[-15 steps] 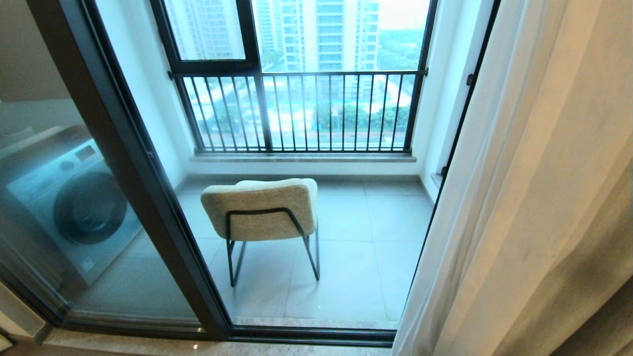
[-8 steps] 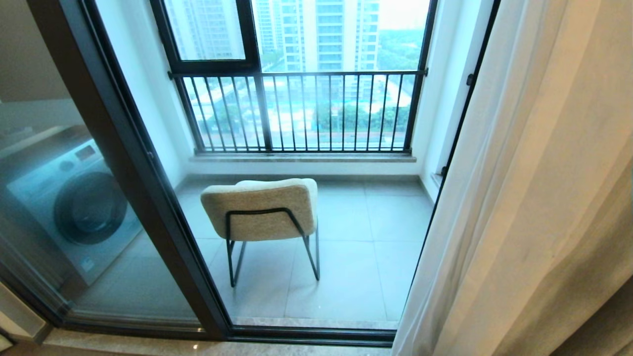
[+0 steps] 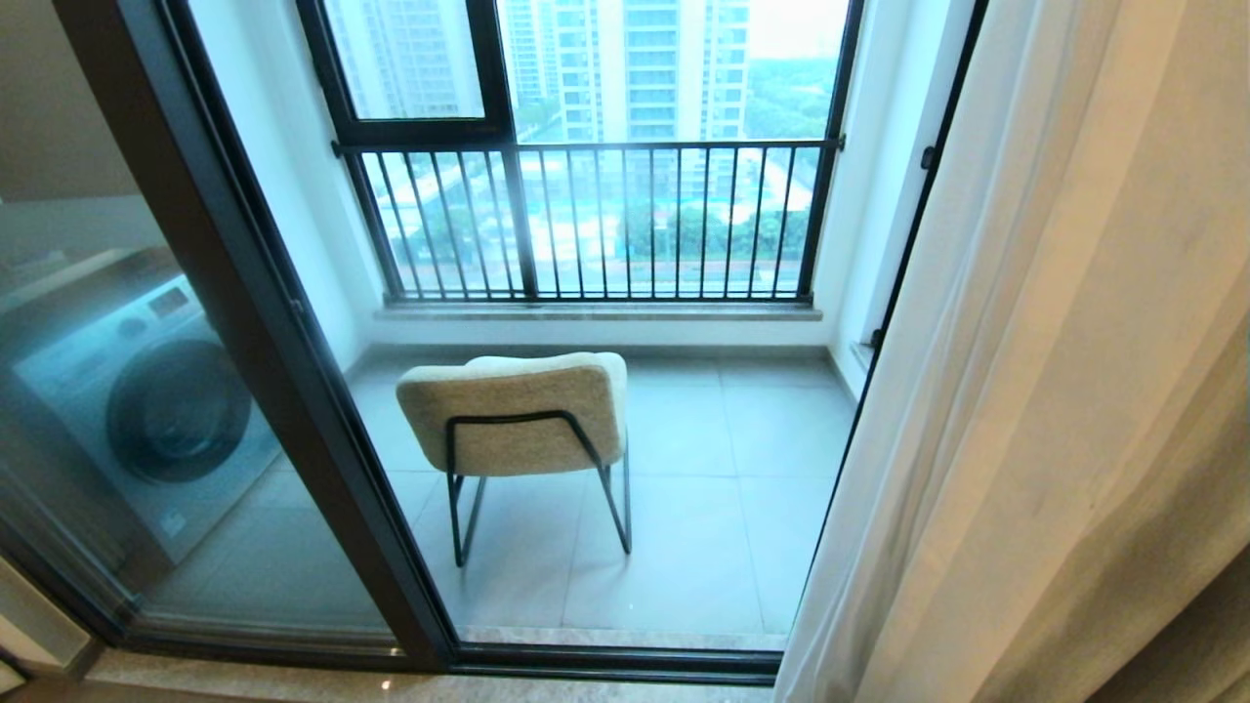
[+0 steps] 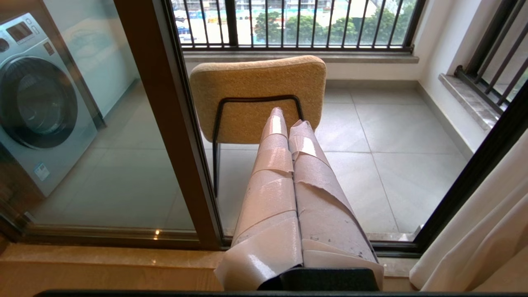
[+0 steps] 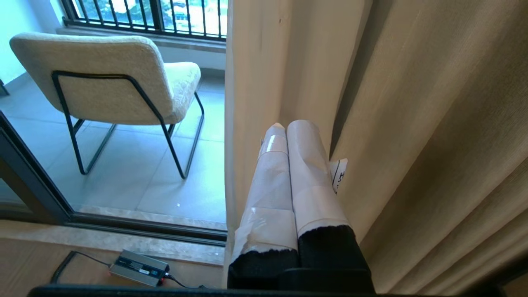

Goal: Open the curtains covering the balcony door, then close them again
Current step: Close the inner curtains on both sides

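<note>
The curtains [image 3: 1055, 391] hang bunched at the right edge of the head view, a thin white sheer [image 3: 908, 459] behind thick beige folds. The balcony door [image 3: 293, 322], glass in a dark frame, stands uncovered. No gripper shows in the head view. My left gripper [image 4: 288, 117], its fingers wrapped in pale tape, is shut on nothing and points through the open doorway. My right gripper [image 5: 288, 126] is shut and empty, right in front of the beige curtain [image 5: 433, 123]. Whether its tips touch the fabric I cannot tell.
A cream chair [image 3: 518, 410] on black legs stands on the balcony tiles. Behind it is a window with a black railing [image 3: 586, 215]. A washing machine [image 3: 146, 410] sits behind the left pane. A grey power brick [image 5: 138, 268] with its cable lies on the floor by the threshold.
</note>
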`<state>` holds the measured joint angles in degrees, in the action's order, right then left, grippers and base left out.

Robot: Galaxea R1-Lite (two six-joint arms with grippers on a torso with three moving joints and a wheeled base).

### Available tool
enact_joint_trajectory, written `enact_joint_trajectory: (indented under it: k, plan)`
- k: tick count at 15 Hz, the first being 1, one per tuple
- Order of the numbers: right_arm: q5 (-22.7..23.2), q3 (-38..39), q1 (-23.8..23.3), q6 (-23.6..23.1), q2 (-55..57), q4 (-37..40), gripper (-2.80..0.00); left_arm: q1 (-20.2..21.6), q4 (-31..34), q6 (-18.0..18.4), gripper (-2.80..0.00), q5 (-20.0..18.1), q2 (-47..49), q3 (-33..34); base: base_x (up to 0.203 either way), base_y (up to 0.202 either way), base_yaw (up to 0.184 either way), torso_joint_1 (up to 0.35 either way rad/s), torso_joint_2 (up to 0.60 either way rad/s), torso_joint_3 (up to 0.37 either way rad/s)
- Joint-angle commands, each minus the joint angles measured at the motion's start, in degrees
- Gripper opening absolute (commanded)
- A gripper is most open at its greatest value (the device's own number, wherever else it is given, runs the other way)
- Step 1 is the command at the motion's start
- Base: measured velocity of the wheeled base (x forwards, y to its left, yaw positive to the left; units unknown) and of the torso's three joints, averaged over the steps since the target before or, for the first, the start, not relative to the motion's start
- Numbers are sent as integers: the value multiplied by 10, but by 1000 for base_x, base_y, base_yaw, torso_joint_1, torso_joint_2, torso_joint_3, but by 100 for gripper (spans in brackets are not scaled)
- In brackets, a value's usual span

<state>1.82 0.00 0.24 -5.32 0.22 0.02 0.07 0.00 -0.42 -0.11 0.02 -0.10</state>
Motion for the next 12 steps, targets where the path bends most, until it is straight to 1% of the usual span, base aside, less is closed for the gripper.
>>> enact_joint_trajectory:
  k: [1, 7, 12]
  plan:
    - [0, 0, 0, 0, -2, 0, -280, 0, 0, 0, -280, 0, 0, 0, 0, 0, 0, 0, 0, 0]
    - [-4, 0, 0, 42, -2, -3, -280, 0, 0, 0, -280, 0, 0, 0, 0, 0, 0, 0, 0, 0]
    - [-4, 0, 0, 36, -2, -2, -280, 0, 0, 0, -280, 0, 0, 0, 0, 0, 0, 0, 0, 0]
